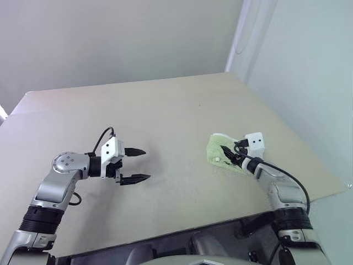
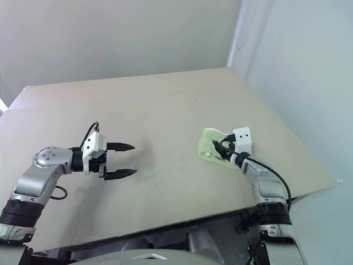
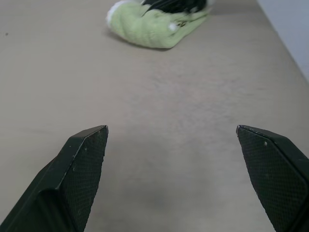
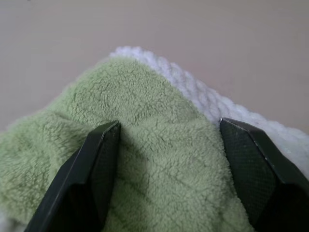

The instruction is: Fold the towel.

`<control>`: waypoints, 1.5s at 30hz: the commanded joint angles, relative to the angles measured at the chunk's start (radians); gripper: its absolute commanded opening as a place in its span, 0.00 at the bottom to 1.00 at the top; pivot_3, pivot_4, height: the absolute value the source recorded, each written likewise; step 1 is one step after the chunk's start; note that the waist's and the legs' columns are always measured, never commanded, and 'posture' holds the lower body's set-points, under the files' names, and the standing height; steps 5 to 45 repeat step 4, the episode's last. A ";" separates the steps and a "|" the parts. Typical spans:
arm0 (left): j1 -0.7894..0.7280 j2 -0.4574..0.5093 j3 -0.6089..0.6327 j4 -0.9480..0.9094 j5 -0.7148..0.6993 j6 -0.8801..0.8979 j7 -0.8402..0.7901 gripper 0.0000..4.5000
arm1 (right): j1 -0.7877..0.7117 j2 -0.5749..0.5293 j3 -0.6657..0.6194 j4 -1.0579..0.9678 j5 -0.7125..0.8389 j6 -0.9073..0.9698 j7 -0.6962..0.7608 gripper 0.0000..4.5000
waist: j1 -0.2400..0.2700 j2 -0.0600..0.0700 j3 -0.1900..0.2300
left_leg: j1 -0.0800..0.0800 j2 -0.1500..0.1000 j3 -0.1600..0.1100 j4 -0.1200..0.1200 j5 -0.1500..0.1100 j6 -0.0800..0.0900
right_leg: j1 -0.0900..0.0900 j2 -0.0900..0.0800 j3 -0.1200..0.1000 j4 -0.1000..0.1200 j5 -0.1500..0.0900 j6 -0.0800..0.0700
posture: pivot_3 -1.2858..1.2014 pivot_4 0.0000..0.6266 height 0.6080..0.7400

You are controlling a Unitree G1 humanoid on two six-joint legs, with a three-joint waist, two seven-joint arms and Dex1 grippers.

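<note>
The towel (image 1: 215, 149) is a small bunched heap of pale lime-green cloth with white edging, lying on the right side of the table. My right gripper (image 1: 227, 155) rests on top of it. In the right wrist view its jaws stand open, with a hump of the towel (image 4: 154, 159) between the two black fingers (image 4: 99, 159). My left gripper (image 1: 146, 164) hovers open over bare table far to the left of the towel and points toward it, with nothing between its fingers (image 3: 84, 159). The towel (image 3: 149, 26) lies well ahead of it.
The beige table (image 1: 165, 110) spreads wide behind and between the arms. Its right edge (image 1: 309, 149) runs close past the towel, beside a pale wall (image 1: 309, 66). The front edge (image 1: 182, 229) lies just below both arms.
</note>
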 commanded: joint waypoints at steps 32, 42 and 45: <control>0.000 0.006 0.025 -0.017 -0.006 -0.009 0.014 1.00 | 0.085 -0.124 -0.156 -0.444 0.339 0.250 0.109 0.76 | 0.004 0.004 0.000 | -0.015 0.000 -0.001 0.000 0.000 0.000 | -0.017 0.001 -0.001 0.005 0.002 0.003 | 0.52 0.00 1.00; 0.000 0.006 0.025 -0.017 -0.006 -0.009 0.014 1.00 | 0.085 -0.124 -0.156 -0.444 0.339 0.250 0.109 0.76 | 0.004 0.004 0.000 | -0.015 0.000 -0.001 0.000 0.000 0.000 | -0.017 0.001 -0.001 0.005 0.002 0.003 | 0.52 0.00 1.00; 0.000 0.006 0.025 -0.017 -0.006 -0.009 0.014 1.00 | 0.085 -0.124 -0.156 -0.444 0.339 0.250 0.109 0.76 | 0.004 0.004 0.000 | -0.015 0.000 -0.001 0.000 0.000 0.000 | -0.017 0.001 -0.001 0.005 0.002 0.003 | 0.52 0.00 1.00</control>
